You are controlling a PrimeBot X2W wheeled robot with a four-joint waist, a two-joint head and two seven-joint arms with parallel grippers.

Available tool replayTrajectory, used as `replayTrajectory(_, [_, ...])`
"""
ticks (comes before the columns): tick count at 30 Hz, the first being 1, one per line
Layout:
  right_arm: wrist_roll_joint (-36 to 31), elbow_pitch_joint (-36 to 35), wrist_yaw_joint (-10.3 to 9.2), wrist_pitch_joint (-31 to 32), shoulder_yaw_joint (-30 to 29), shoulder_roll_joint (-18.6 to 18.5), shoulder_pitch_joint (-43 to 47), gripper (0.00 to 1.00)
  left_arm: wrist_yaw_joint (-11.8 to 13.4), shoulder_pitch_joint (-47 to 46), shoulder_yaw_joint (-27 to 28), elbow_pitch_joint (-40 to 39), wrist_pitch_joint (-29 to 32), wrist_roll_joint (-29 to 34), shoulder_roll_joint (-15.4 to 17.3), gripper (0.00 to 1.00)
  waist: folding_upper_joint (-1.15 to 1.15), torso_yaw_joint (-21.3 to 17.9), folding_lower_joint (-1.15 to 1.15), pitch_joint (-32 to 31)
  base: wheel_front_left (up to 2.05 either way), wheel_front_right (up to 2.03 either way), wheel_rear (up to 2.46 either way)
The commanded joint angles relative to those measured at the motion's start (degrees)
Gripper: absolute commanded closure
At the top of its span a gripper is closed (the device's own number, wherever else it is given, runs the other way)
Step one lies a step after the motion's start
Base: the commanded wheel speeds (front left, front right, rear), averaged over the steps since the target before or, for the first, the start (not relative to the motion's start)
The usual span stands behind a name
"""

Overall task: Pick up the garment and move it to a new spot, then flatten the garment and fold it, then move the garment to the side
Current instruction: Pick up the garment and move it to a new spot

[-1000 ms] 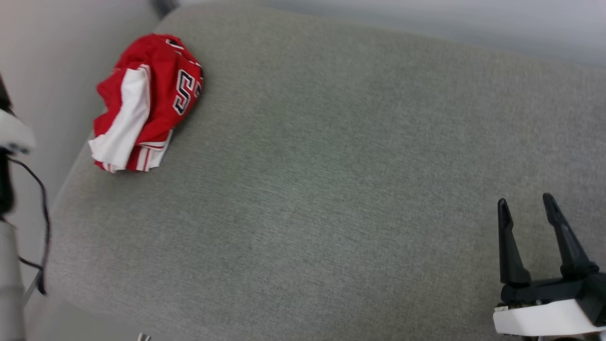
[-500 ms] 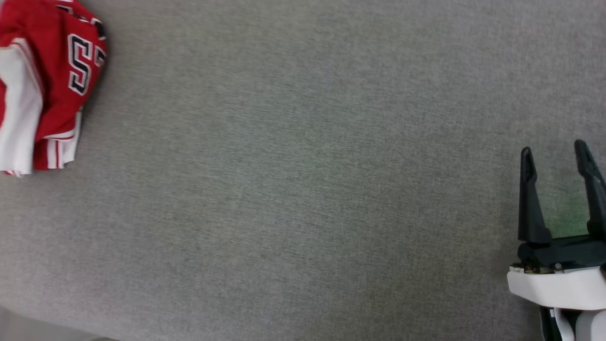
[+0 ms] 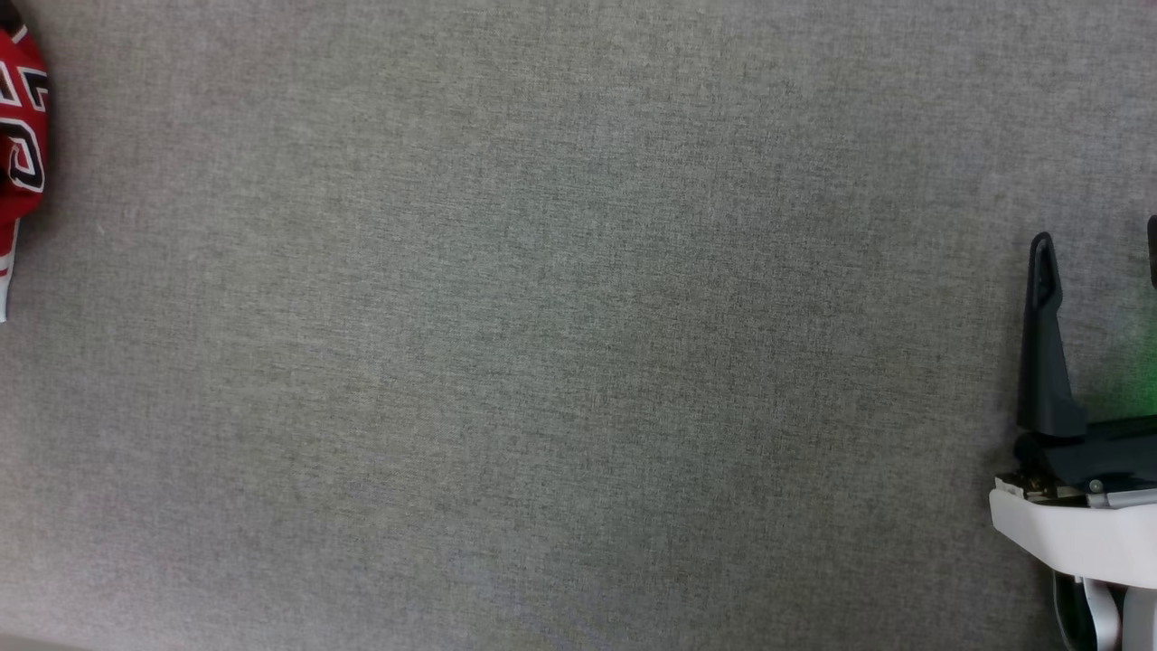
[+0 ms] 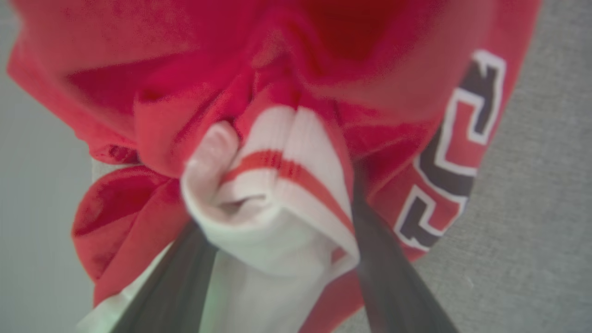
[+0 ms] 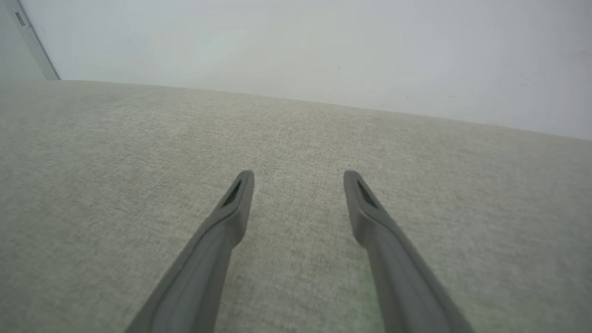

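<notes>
Fingers (image 4: 393,286) of the left end effector (image 4: 277,217) stand spread wide and released, one on each side of a bunched white sleeve cuff (image 4: 286,185) with a red stripe. The cuff fold runs roughly along the fingers, up the left wrist view, so the jaws cross it rather than lie with it. Around the cuff the rest of the garment (image 4: 323,69) is heaped in a red crumple with no clear long axis of its own; part of the black, white-edged number shows to the right of the fingers. The heap lies on the grey cushion (image 3: 578,362), and in the head view a sliver of the garment (image 3: 18,136) sits at the far left edge.

The right end effector (image 3: 1098,262) hovers at the far right of that view, well apart from the cloth, with bare cushion between. Its jaws are also released and hold nothing, pointing across the cushion toward a pale wall (image 5: 296,46).

Judging from this, the left arm is plainly the nearer one, and the pick-up turns on closing across that cuff fold.
</notes>
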Motion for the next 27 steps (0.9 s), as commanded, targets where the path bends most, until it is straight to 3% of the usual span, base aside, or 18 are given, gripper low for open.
replayTrajectory(1, [-0.3, 0.7, -0.02, 0.0, -0.1, 0.1, -0.5, 0.0, 0.0, 1.1, -2.1, 1.6, 0.4, -0.3, -1.8, 0.0, 0.0, -0.1, -0.01, 0.5, 0.0, 0.0, 0.0])
replayTrajectory(4, [-0.6, 0.8, -0.02, 0.0, 0.0, 0.1, -0.4, 0.0, 0.0, 0.9, -3.3, 3.2, -0.6, -1.4, -2.9, 0.0, 0.0, -0.1, -0.01, 0.5, 0.0, 0.0, 0.0])
replayTrajectory(6, [-0.8, 1.0, -0.02, 0.0, 0.0, 0.1, -0.2, 0.0, 0.0, 0.6, -4.7, 3.6, -0.9, -1.6, -2.8, 1.0, 0.0, 0.0, -0.01, 0.1, 0.0, 0.0, 0.0])
replayTrajectory(16, [0.6, 3.4, -0.02, 0.0, 1.5, 0.1, 1.3, 0.0, 0.0, -2.0, -8.4, -0.2, -6.1, -3.0, 4.9, 1.0, 0.0, 0.5, -0.01, -7.8, 0.0, 0.0, 0.0])
replayTrajectory(27, [3.9, 7.3, -0.02, 0.0, 2.9, 0.1, 4.2, 0.0, 0.0, -7.3, -14.1, -13.0, -7.5, -3.2, 11.0, 1.0, 0.0, -0.1, -0.01, -18.6, 0.0, 0.0, 0.0])
